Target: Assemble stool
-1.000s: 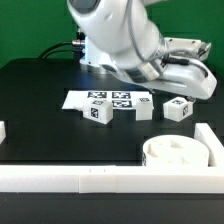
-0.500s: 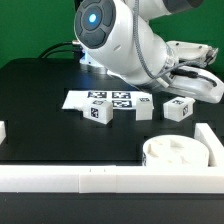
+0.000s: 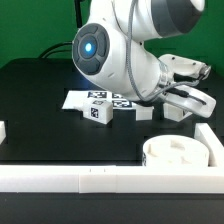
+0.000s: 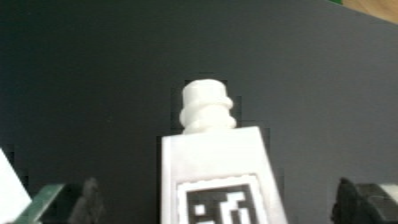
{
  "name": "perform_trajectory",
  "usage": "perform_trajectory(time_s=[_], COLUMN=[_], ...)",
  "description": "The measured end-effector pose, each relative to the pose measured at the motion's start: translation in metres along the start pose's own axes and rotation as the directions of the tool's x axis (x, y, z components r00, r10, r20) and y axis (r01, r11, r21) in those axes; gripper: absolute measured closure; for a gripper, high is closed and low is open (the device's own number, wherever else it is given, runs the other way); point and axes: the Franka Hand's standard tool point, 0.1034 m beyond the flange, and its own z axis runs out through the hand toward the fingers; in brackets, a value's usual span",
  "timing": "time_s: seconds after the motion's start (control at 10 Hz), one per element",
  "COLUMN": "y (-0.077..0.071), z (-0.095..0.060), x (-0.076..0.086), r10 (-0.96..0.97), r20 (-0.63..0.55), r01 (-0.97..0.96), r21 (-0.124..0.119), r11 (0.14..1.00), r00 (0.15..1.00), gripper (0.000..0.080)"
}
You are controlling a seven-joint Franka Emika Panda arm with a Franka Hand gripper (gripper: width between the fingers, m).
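- Over the last second my arm has swung round and dropped. My gripper (image 3: 186, 96), which hung higher at the exterior view's right edge, now sits low over the right-hand leg (image 3: 176, 112), well right of centre in that frame.
- None of the parts has moved. The seat (image 3: 178, 152) lies in the lower right, in the corner of the border rail (image 3: 90, 178). The left leg (image 3: 98, 112) and middle leg (image 3: 146, 112) stand in their row in front of the marker board (image 3: 92, 98).
- My jaws are wide. In the wrist view one fingertip (image 4: 54, 203) shows in each corner beside the leg's tag, with dark table between each one and the leg, so I hold nothing.
- I read this as lining up for a first pick. No leg is in the seat, so the assembly itself has hardly begun.
- The wrist view cuts off the lower part of the leg and half of its tag. I see only its peg and upper face.
- In the exterior view my own forearm covers part of the middle leg and a strip of the marker board. My fingers merge with the white casing there, so I cannot judge my height above the leg.
- The seat's sockets are too faint to count.
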Motion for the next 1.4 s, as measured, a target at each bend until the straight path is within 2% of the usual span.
perform_trajectory(time_s=[0.2, 0.3, 0.4, 0.5, 0.6, 0.7, 0.8, 0.9, 1.0, 1.1, 1.2, 1.4], y=[0.000, 0.000, 0.000, 0.000, 0.000, 0.000, -0.004, -0.009, -0.012, -0.015, -0.020, -0.024], z=[0.009, 0.009, 0.009, 0.009, 0.009, 0.008, 0.000, -0.018, -0.041, -0.064, -0.074, -0.071], x=[0.004, 0.004, 0.004, 0.004, 0.004, 0.003, -0.001, -0.009, -0.018, -0.030, -0.036, -0.033], r10=[0.009, 0.008, 0.007, 0.007, 0.007, 0.006, -0.012, -0.046, -0.084, -0.153, -0.161, -0.163], r20=[0.009, 0.008, 0.008, 0.008, 0.008, 0.007, -0.011, -0.044, -0.104, -0.160, -0.232, -0.363], r01=[-0.009, -0.008, -0.007, -0.007, -0.007, -0.006, 0.012, 0.046, 0.086, 0.153, 0.162, 0.174], r21=[-0.002, -0.003, -0.004, -0.004, -0.004, -0.003, -0.003, 0.010, 0.012, -0.012, -0.012, 0.000], r11=[1.000, 1.000, 1.000, 1.000, 1.000, 1.000, 1.000, 0.999, 0.996, 0.988, 0.987, 0.985], r00=[1.000, 1.000, 1.000, 1.000, 1.000, 1.000, 1.000, 0.998, 0.991, 0.975, 0.959, 0.917], gripper=[0.0151, 0.0151, 0.0250, 0.0250, 0.0435, 0.0469, 0.0469, 0.0469, 0.0469, 0.0469, 0.0469, 0.0468])
